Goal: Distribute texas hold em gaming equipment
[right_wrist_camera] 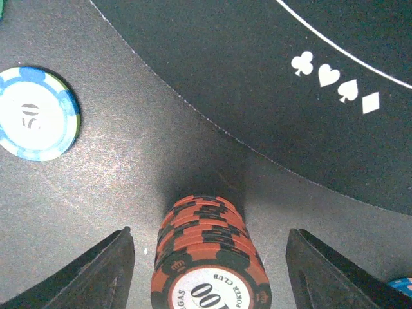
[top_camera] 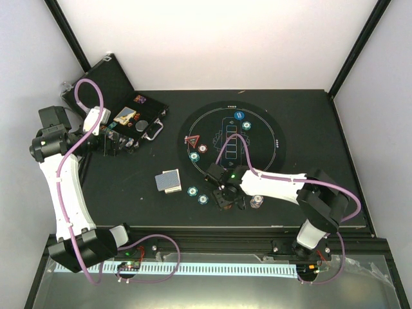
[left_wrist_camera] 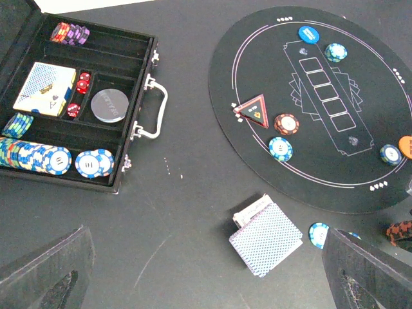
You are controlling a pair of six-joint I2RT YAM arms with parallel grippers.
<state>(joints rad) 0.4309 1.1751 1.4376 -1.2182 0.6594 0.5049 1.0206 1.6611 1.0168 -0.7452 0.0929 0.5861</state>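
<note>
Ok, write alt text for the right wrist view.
A stack of red-and-black round poker chips marked 100 stands on the dark table between the fingers of the open right claw. A blue-and-white 50 chip lies left; the round black printed mat with white suit symbols fills the upper right.

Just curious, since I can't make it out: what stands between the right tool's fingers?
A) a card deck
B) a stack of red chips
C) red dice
B: the red chips, marked 100, stand stacked between the fingers of the open right tool, touching neither.
</note>
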